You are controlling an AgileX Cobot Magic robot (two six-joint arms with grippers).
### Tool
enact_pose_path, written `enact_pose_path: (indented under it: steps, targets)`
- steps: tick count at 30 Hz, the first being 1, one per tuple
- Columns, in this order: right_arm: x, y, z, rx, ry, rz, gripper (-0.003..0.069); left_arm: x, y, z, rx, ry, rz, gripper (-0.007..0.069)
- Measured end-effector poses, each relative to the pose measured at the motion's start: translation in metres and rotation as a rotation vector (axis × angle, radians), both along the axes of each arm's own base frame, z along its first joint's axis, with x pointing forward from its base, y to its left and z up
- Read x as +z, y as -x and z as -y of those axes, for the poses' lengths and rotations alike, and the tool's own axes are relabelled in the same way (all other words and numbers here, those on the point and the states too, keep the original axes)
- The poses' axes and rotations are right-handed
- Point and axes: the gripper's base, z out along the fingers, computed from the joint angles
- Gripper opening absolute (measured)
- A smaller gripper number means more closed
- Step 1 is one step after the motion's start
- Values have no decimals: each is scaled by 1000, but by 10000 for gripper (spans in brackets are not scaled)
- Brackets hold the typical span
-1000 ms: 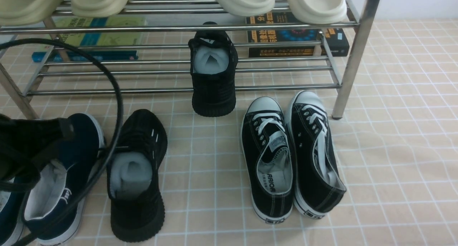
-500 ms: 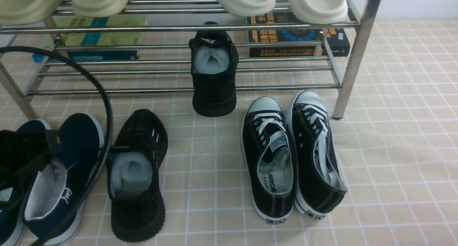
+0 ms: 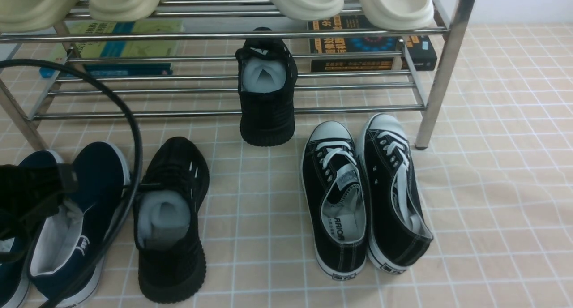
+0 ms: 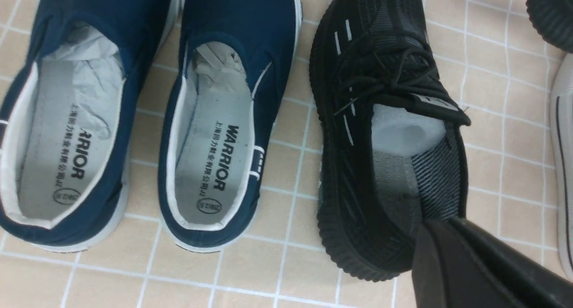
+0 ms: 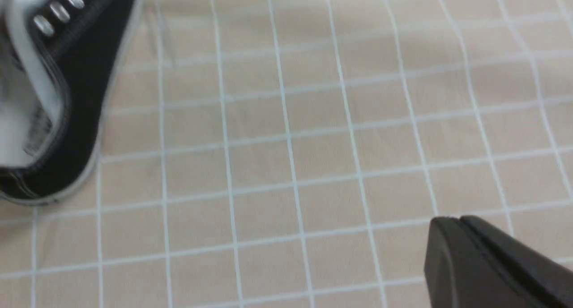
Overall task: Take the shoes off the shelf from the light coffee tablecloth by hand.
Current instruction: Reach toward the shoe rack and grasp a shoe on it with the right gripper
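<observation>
One black knit sneaker (image 3: 172, 218) already lies flat on the checked tablecloth (image 3: 492, 187), just beside the navy slip-ons (image 4: 215, 120). Its partner (image 3: 267, 93) is only part way off, with its toe up on the lowest bars of the shelf (image 3: 224, 112) and its heel tipped down over the front bar toward the cloth. Neither sneaker has shifted over the last second; what changed is the arms. The left arm has shifted slightly toward the left edge of the front view, uncovering the toe of the outer slip-on, and its cable (image 3: 134, 133) has swung with it. The left tool (image 4: 447, 241) is closed on nothing and hangs above the heel of the sneaker on the cloth. The right tool (image 5: 456, 241) has just closed, also empty, over bare cloth near the canvas sneakers (image 3: 362, 196). My judgement is that the second sneaker is not yet clear of the shelf. The right arm is missing from the front view and the right wrist view is blurred. Whether the tilted heel actually touches the cloth cannot be told. The upper tier of the shelf is cut off.
</observation>
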Motion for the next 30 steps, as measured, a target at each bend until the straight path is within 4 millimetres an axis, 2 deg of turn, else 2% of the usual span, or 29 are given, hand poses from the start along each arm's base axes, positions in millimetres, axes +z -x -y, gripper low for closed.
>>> enact_pose_path:
  steps: [1, 2, 4, 7, 8, 9, 10, 11, 13, 16, 19, 24, 30]
  targets:
    - [-5, -16, -3, 8, -33, -71, -7, 0, 0, 0, 0, 4, -1, 16]
    - [-7, -21, -4, 11, -39, -90, -6, 0, 0, 0, 0, 4, -1, 16]
    - [-16, -49, -19, 80, -126, -176, 12, 0, 1, 0, 0, 6, -8, 18]
    - [-21, -72, -53, 233, -215, -211, 71, -2, 2, 0, 1, 3, -25, 20]
    - [-22, -84, -71, 302, -239, -212, 111, -2, 2, 0, 2, 2, -33, 22]
    - [-22, -88, -83, 345, -249, -210, 139, -2, 3, 0, 2, 1, -38, 23]
    - [-22, -89, -86, 354, -251, -210, 139, -2, 3, 0, 2, 3, -39, 24]
    - [-20, -102, -110, 416, -264, -202, 198, -3, 3, 0, 3, 1, -47, 27]
    - [-16, -119, -138, 463, -272, -196, 271, -3, 3, 0, 3, 0, -51, 30]
    - [-7, -150, -177, 499, -277, -176, 372, -4, 4, 0, 4, -2, -60, 33]
    - [-1, -174, -203, 500, -282, -165, 443, -5, 6, -1, 6, -8, -84, 35]
    - [17, -214, -229, 462, -338, -88, 513, -6, 6, -1, 7, -10, -94, 36]
    - [21, -247, -245, 430, -394, 55, 522, -6, 6, -2, 8, -20, -92, 38]
